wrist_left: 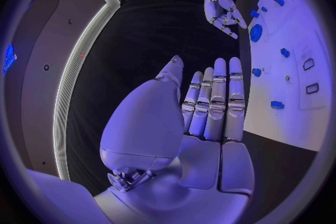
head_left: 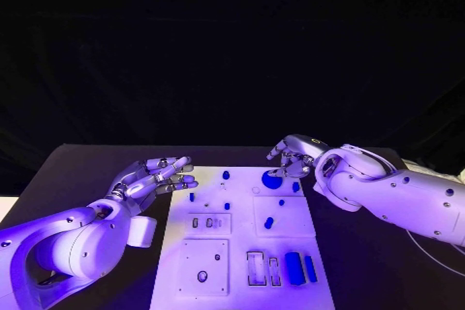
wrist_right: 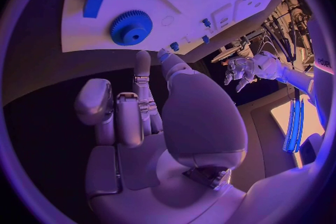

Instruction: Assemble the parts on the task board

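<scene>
**Fingers clear of the parts**

We see the left hand's [head_left: 153, 179] fingers [wrist_left: 217, 95] extended and slightly apart, empty, beside the task board [head_left: 237, 256]. The right hand's [head_left: 293, 159] fingers [wrist_right: 142, 75] are curled and empty; the blue gear [wrist_right: 131, 27] lies on the board just beyond their tips.

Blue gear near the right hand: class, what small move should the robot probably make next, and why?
Probably lower the right hand onto the blue gear and grip it. The gear lies flat on the task board just beyond that hand's fingers, apparently ungripped; the left hand hovers open beside the board.
</scene>
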